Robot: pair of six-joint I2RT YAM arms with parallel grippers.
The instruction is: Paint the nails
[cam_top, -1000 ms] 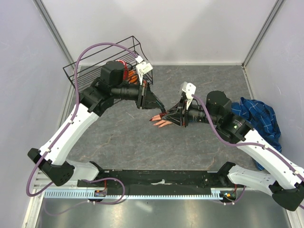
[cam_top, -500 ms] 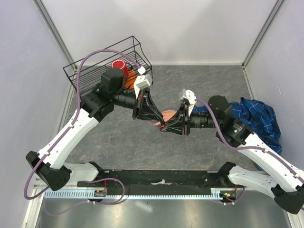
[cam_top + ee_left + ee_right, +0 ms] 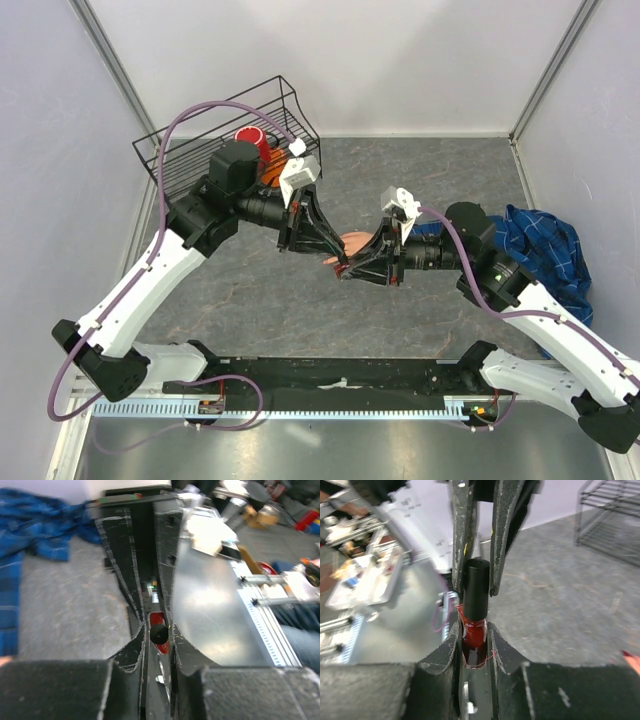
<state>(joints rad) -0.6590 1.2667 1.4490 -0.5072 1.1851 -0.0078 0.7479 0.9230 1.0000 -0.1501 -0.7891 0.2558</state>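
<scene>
My right gripper (image 3: 472, 630) is shut on a small bottle of dark red polish (image 3: 474, 637). My left gripper (image 3: 158, 630) is shut on the bottle's black cap (image 3: 476, 587), which sits on the bottle. In the top view both grippers meet tip to tip, left gripper (image 3: 338, 260) and right gripper (image 3: 348, 268), just above the peach fake hand (image 3: 356, 241). Most of the hand is hidden under them. One fingertip with a dark red nail (image 3: 627, 655) shows at the right edge of the right wrist view.
A black wire basket (image 3: 180, 150) stands at the back left with a red cup (image 3: 250, 136) in it. The blue plaid cloth (image 3: 545, 250) lies at the right by the right arm. Pale walls close in the table.
Both grippers moved sideways together over the hand in the first half second. Since then they have barely moved.
</scene>
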